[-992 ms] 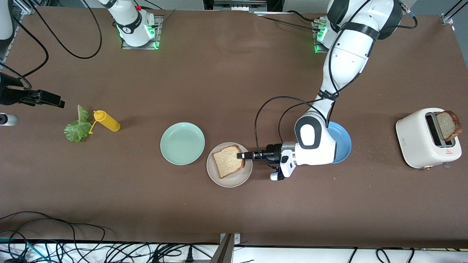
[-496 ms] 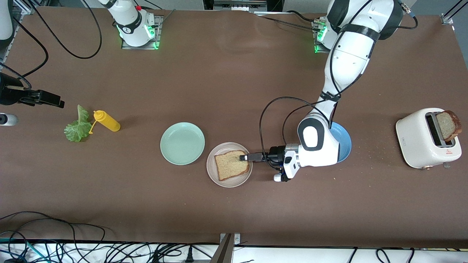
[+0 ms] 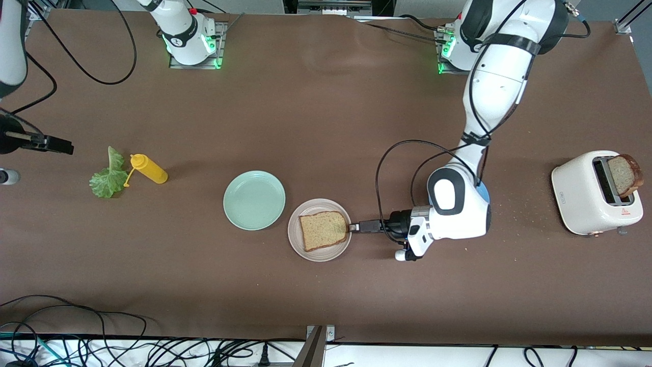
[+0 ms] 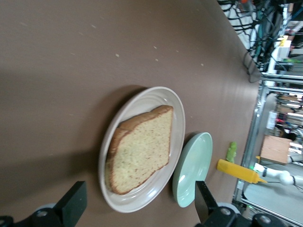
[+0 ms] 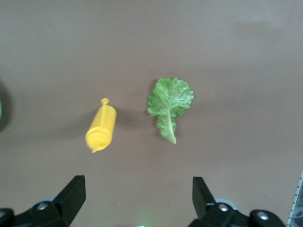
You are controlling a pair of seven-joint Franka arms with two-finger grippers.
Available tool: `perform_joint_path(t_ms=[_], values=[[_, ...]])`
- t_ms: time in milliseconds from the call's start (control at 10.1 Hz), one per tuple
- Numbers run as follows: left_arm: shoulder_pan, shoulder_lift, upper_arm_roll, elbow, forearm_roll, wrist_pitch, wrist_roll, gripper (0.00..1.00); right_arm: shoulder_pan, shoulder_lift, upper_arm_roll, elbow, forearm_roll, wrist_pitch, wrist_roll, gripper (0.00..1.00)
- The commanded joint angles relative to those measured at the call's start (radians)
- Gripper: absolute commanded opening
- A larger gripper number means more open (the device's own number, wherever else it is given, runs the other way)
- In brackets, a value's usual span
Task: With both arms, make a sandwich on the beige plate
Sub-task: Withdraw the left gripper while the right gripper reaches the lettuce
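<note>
One slice of brown bread (image 3: 323, 230) lies flat on the beige plate (image 3: 318, 253). My left gripper (image 3: 354, 227) is open and empty, low beside the plate's rim toward the left arm's end. In the left wrist view the bread (image 4: 142, 151) and the plate (image 4: 138, 199) lie between the open fingers of the left gripper (image 4: 139, 194). A second slice (image 3: 625, 176) sticks out of the toaster (image 3: 593, 192). The lettuce leaf (image 3: 108, 176) lies at the right arm's end. My right gripper (image 3: 63, 147) is open and empty above the table beside the leaf (image 5: 169, 101).
A yellow squeeze bottle (image 3: 147, 169) lies beside the lettuce, also in the right wrist view (image 5: 101, 127). A mint-green plate (image 3: 254, 200) lies beside the beige plate. A blue plate (image 3: 484, 193) is mostly hidden under the left arm. Cables run along the front edge.
My left gripper let go of the bread and drew back off the plate toward the left arm's end. The slice now lies flat. My right gripper shifted toward the table's end.
</note>
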Motion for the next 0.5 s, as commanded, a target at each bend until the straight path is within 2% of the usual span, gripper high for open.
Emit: perform_joint_path(t_ms=[0,298,397], values=[[0.076,-0.080,-0.004,-0.012,0.207,-0.118,-0.170,1.00,-0.069,0.102,0.009,0.006,-0.010,0.040,-0.026,1.00],[0.237,-0.167,-0.004,-0.010,0.476,-0.392,-0.227,1.00,-0.109,0.188,0.007,-0.043,-0.015,0.093,-0.035,1.00],[0.295,-0.198,-0.005,-0.012,0.543,-0.446,-0.227,1.00,-0.126,0.199,0.007,-0.093,-0.015,0.143,-0.037,1.00]])
